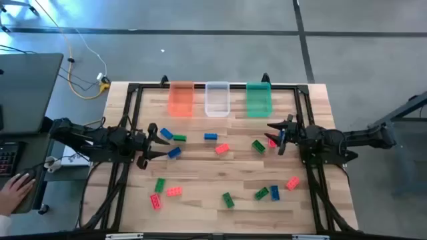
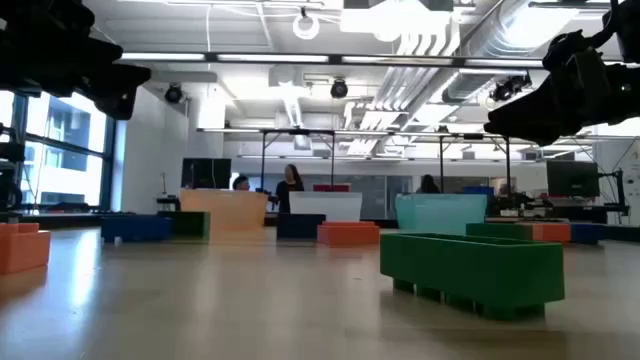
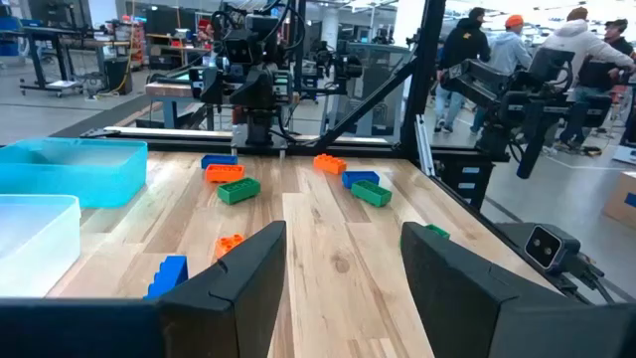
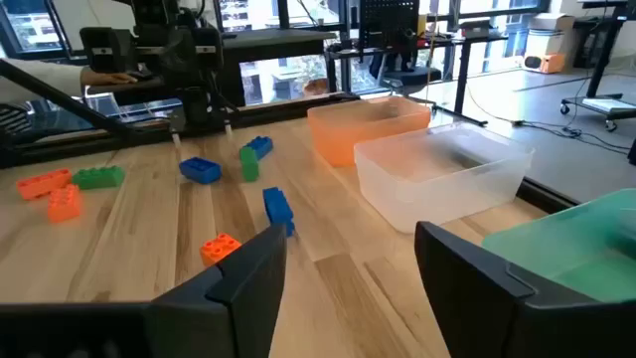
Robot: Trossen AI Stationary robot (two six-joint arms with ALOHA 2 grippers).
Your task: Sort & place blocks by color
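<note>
Blue, red and green blocks lie scattered flat on the wooden table [image 1: 200, 167]. My left gripper [image 1: 159, 144] hovers open at the table's left side, with a blue block [image 1: 174, 153], another blue block [image 1: 166, 134] and a green block [image 1: 179, 138] just ahead of it. My right gripper [image 1: 277, 137] hovers open at the right side, beside a red block [image 1: 271, 141] and a green block [image 1: 258, 146]. In both wrist views nothing sits between the left gripper's fingers [image 3: 343, 288] or the right gripper's fingers [image 4: 343, 288].
Three bins stand in a row at the far edge: orange bin [image 1: 181, 99], clear bin [image 1: 217, 99], green bin [image 1: 259, 99]. More blocks lie toward the near edge, such as a red block [image 1: 174, 191] and a green block [image 1: 228, 199]. A person's hand [image 1: 13, 190] rests off the table's left.
</note>
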